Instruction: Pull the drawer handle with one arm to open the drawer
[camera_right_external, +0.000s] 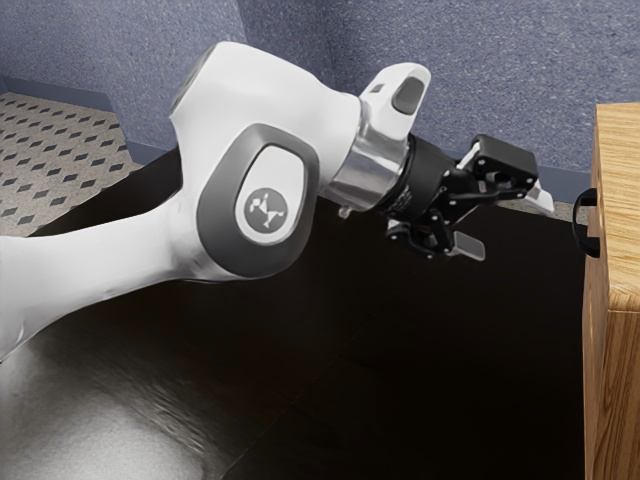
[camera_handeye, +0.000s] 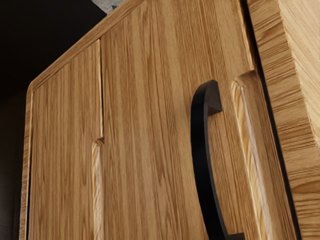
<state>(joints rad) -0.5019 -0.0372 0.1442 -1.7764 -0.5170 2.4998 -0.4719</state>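
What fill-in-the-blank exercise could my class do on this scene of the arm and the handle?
1. The handle is ____ in colour.
2. The cabinet that bears it looks made of ____.
3. The gripper holds nothing and its fingers stand apart, so it is ____.
4. The gripper is short of the handle and does not ____ it.

Missing words: black; wood; open; touch.

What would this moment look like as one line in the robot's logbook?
phase: pre-grasp | gripper: open, apart from handle | handle: black, untouched | cabinet: wooden, at exterior view's right
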